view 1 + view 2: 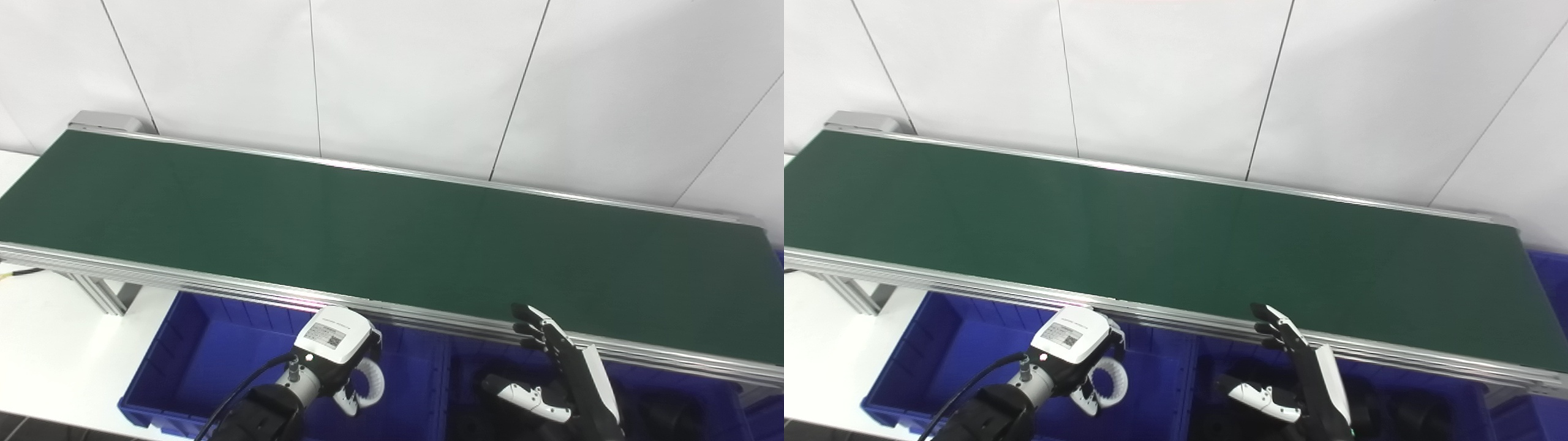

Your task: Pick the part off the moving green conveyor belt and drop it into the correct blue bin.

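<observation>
While the two hands wait below the near rail, this is how things stand.

Belt: the long dark green conveyor belt [380,226] with silver aluminium rails runs from far left to near right in front of a white panelled wall [416,79]; its surface shows no part on it.
Left bin: the blue plastic bin [184,367] under the belt's near edge sits on a white tabletop [55,355]; the floor that shows looks bare.
Right bin: a second blue plastic bin [1458,392] beside it holds dark shapes, too dim to name.
Left hand: the white-backed left hand [343,358] hangs over the left bin, fingers curled under; it holds a white ribbed ring.
Right hand: the black-and-white right hand [551,373] stands over the right bin with fingers spread wide, empty, its fingertips [525,318] up at the rail.
Part: a white ribbed ring in the left hand, none in view on the belt.
</observation>
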{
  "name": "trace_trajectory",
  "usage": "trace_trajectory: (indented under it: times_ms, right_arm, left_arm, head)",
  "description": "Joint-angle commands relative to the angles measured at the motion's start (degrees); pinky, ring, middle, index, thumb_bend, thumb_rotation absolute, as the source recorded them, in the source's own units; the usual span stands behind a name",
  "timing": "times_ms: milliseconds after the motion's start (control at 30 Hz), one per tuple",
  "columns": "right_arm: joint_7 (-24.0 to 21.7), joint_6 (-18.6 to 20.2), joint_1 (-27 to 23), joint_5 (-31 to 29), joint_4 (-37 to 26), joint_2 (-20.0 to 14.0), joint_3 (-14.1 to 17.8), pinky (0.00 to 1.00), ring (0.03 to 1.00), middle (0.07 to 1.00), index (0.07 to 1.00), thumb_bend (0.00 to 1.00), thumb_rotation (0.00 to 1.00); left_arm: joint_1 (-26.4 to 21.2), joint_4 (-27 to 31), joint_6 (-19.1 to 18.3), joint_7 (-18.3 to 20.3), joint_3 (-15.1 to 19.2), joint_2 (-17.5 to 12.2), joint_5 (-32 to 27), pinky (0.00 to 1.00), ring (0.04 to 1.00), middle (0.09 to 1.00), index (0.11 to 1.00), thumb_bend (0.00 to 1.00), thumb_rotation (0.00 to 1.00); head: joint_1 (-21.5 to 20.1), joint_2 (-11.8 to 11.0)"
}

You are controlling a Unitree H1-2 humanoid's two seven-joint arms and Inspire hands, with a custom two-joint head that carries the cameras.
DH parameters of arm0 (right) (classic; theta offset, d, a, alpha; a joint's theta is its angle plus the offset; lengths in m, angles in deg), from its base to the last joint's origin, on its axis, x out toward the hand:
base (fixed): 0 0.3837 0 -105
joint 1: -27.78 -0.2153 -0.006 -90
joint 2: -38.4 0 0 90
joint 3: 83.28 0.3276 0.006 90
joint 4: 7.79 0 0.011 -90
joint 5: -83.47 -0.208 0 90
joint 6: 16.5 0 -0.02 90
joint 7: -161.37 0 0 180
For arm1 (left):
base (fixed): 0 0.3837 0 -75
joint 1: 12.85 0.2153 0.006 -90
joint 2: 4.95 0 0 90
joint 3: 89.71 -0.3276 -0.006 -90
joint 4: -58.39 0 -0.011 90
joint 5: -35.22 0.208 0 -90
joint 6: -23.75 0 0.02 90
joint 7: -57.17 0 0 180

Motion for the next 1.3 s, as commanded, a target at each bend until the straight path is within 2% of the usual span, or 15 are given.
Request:
trace_trajectory:
  times_ms: [0,133,200,367,467,567,633,700,733,800,833,900,967,1100,1267]
  right_arm:
    - [0.12,0.07,-0.44,-0.29,-2.10,-0.14,0.42,0.73,0.800,0.851,0.836,0.82,0.46]
    - [0.34,-0.24,-0.40,0.27,-2.15,-0.18,0.36,0.72,0.798,0.848,0.837,0.82,0.47]
    - [0.30,-0.47,-0.39,0.11,-2.09,-0.17,0.37,0.72,0.796,0.848,0.837,0.82,0.48]
    - [0.18,-0.39,-0.27,0.16,-2.50,-0.13,0.29,0.71,0.797,0.849,0.838,0.82,0.47]
    - [0.05,-0.01,-0.22,0.44,-2.89,-0.11,0.19,0.71,0.796,0.849,0.839,0.81,0.47]
    - [-0.22,0.40,-0.10,-0.20,-3.10,0.06,0.25,0.73,0.800,0.850,0.840,0.81,0.46]
    - [-0.20,0.47,-0.03,-0.13,-3.27,0.15,0.22,0.73,0.800,0.848,0.839,0.81,0.45]
    - [-0.14,0.47,0.03,0.01,-3.38,0.24,0.15,0.73,0.798,0.846,0.838,0.80,0.44]
    - [-0.12,0.49,0.04,0.02,-3.41,0.27,0.13,0.73,0.798,0.846,0.838,0.80,0.44]
    - [-0.05,0.54,0.19,0.25,-3.56,0.30,0.06,0.72,0.796,0.846,0.840,0.80,0.44]
    - [-0.04,0.58,0.38,0.29,-3.78,0.36,0.02,0.72,0.795,0.846,0.841,0.80,0.44]
    - [0.02,0.58,0.69,0.56,-4.20,0.39,-0.09,0.72,0.795,0.847,0.842,0.80,0.43]
    - [0.07,0.46,1.06,0.78,-4.73,0.42,-0.19,0.71,0.793,0.846,0.845,0.79,0.44]
    - [0.07,0.16,2.01,0.74,-5.92,0.51,-0.28,0.71,0.793,0.847,0.847,0.81,0.45]
    - [-0.26,0.67,3.10,1.39,-7.63,0.41,-0.46,0.71,0.795,0.848,0.853,0.82,0.48]
  left_arm:
    - [-0.95,1.18,-0.34,-0.97,0.07,-0.31,0.78,1.00,0.867,0.836,0.802,0.67,0.30]
    - [-0.36,1.92,0.31,-1.44,0.50,-0.69,-0.67,1.00,0.887,0.869,0.838,0.77,0.31]
    - [0.40,2.80,1.14,-2.08,1.20,-0.97,-2.93,1.00,0.882,0.869,0.840,0.81,0.28]
    - [3.15,7.44,1.28,-0.95,2.84,-2.01,-7.01,1.00,0.886,0.872,0.843,0.86,0.31]
    - [4.87,10.53,1.29,0.19,4.26,-2.71,-10.49,1.00,0.885,0.864,0.839,0.88,0.28]
    - [6.12,12.40,2.54,0.94,7.34,-3.30,-20.24,0.99,0.880,0.853,0.820,0.88,0.22]
    - [6.63,12.51,4.10,1.39,10.23,-3.08,-30.55,0.95,0.883,0.850,0.810,0.89,0.17]
    - [6.68,11.22,7.06,1.18,12.91,-2.92,-40.66,0.86,0.870,0.840,0.800,0.88,0.13]
    - [6.60,10.60,8.18,1.00,13.66,-2.89,-43.53,0.79,0.844,0.828,0.796,0.88,0.14]
    - [6.65,8.65,10.54,0.43,15.76,-1.86,-50.66,0.72,0.801,0.808,0.788,0.88,0.16]
    - [6.79,7.88,10.52,0.27,17.04,-0.89,-54.11,0.72,0.795,0.805,0.786,0.88,0.16]
    - [6.93,6.75,10.88,0.01,18.66,0.44,-58.78,0.72,0.797,0.807,0.792,0.91,0.25]
    - [7.03,5.75,12.24,-0.01,19.70,1.37,-62.37,0.72,0.801,0.814,0.800,0.92,0.27]
    - [7.28,3.81,14.93,0.46,20.32,2.41,-68.12,0.74,0.794,0.823,0.818,0.91,0.24]
    - [7.72,3.04,14.11,2.03,20.16,3.01,-75.73,0.78,0.825,0.849,0.844,0.91,0.21]
  head:
    - [-0.04,0.04]
    - [-0.21,0.17]
    - [-0.16,0.18]
    - [-0.56,0.57]
    - [-0.59,0.69]
    - [-0.85,0.79]
    - [-1.24,0.77]
    - [-1.63,0.81]
    - [-1.63,0.81]
    - [-2.21,0.81]
    - [-2.90,0.92]
    - [-3.51,1.06]
    - [-3.96,1.20]
    - [-4.61,1.51]
    - [-6.29,1.85]
